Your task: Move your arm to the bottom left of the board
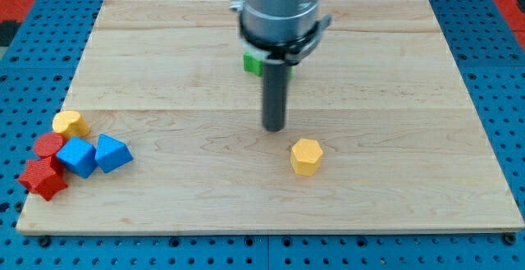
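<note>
Wooden board point(410, 180) lies on a blue pegboard desk point(25, 73). My tip point(273, 128) rests on the board near the centre, well apart from the bottom left corner. No hand on this arm, only the dark rod, so there is nothing to be apart or together. The arm's grey housing point(279, 7) fills the view's top centre and hides some of a green block point(251, 63); a good part shows at the housing's left edge, and a bit of green just right of the rod, shape cannot be told. The part at the left edge sits up and to the view's left of the tip, apart from it. Yellow hexagonal block point(307, 156) lies just below and to the view's right of the tip, near but not touching. Cluster at the board's left edge, toward the bottom left: a second yellow block point(70, 123) at the cluster's top, a red cylinder point(47, 145) just below it, a blue block point(78, 156) touching another blue block point(112, 153) to its right, and a red block point(41, 178) lowest, at the board's edge. The cluster is tightly packed, the pieces touching or nearly so. It lies well apart from the tip, far to the view's left and lower
</note>
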